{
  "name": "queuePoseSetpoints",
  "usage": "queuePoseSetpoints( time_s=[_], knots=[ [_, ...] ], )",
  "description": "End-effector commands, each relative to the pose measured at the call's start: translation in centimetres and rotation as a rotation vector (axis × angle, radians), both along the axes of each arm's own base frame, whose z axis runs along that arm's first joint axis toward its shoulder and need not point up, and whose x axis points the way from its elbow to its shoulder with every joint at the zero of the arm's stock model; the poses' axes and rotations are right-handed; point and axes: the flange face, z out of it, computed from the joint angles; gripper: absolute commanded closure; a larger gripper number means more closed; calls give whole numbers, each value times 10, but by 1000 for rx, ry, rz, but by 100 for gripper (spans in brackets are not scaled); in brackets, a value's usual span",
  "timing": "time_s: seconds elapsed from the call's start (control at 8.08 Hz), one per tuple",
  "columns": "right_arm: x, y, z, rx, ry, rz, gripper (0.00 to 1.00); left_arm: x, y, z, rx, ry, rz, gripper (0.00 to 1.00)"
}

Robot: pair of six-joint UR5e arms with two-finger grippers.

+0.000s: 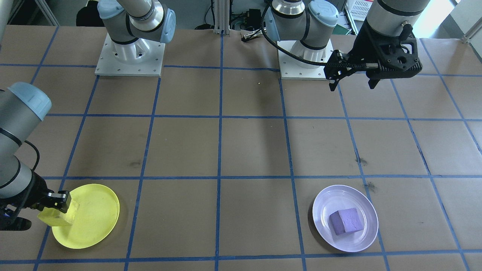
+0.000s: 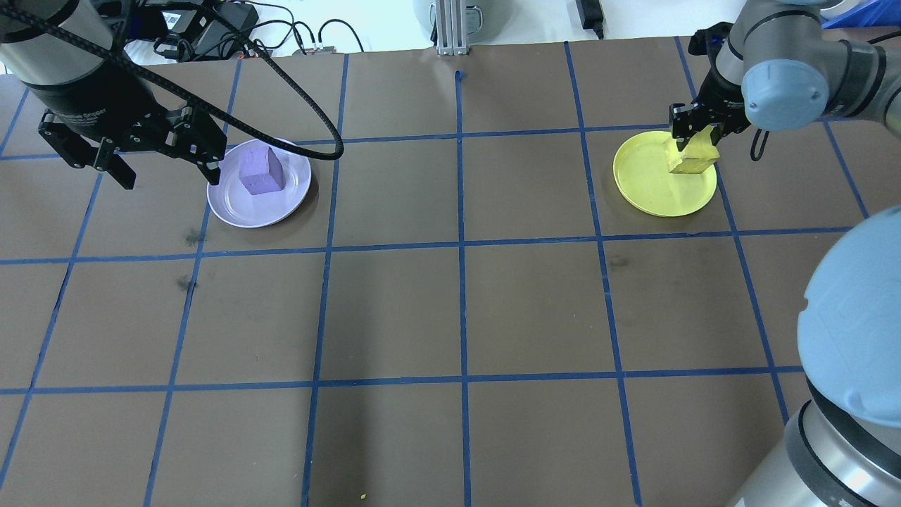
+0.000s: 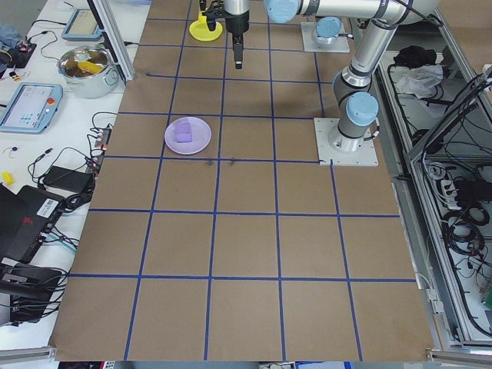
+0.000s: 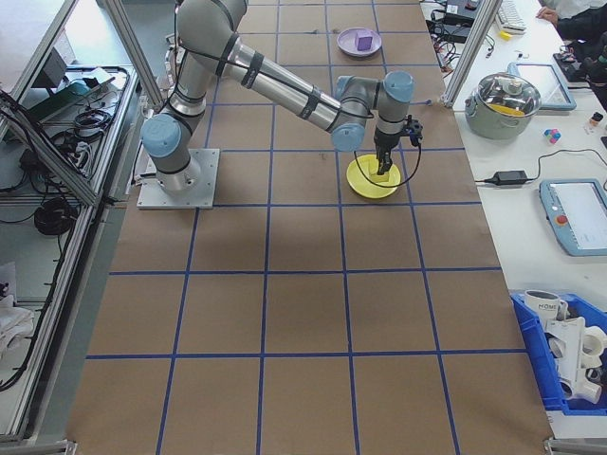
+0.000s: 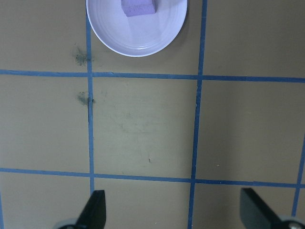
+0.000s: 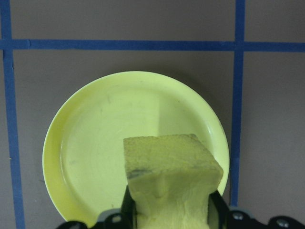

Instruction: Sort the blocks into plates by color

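The yellow block point(image 2: 692, 159) hangs over the right edge of the yellow plate point(image 2: 651, 182), held in my right gripper point(image 2: 695, 135), which is shut on it. From the right wrist view the block point(image 6: 169, 179) is squeezed between the fingers above the plate point(image 6: 95, 143). The purple block point(image 2: 260, 172) lies in the lavender plate point(image 2: 239, 208). My left gripper point(image 2: 165, 160) is open and empty, raised left of that plate. Its fingertips point(image 5: 95, 210) show wide apart in the left wrist view, with the lavender plate point(image 5: 138, 40) and purple block point(image 5: 138, 7) at the top.
Brown paper with a blue tape grid covers the table point(image 2: 457, 303). The two arm bases point(image 1: 130, 56) stand at the robot's side. A side bench holds a metal pot point(image 3: 88, 69), tablets and cables. A bin point(image 4: 569, 351) sits beyond the table's right end.
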Motion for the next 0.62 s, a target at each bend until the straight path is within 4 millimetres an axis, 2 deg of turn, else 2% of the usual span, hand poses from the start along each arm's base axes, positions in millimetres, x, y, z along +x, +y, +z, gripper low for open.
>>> queuePoseSetpoints(
  time_s=[0.0,0.12,0.25,0.49],
  knots=[
    [9,0,-25,48,-5,18,76,0,-1,-1,3,-1,0,0],
    [9,1,-27,60,3,22,1,0,-1,-1,3,-1,0,0],
    [9,2,-25,80,1,24,0,0,-1,-1,3,-1,0,0],
    [10,5,0,57,2,23,0,0,-1,-2,5,-3,0,0]
  ],
)
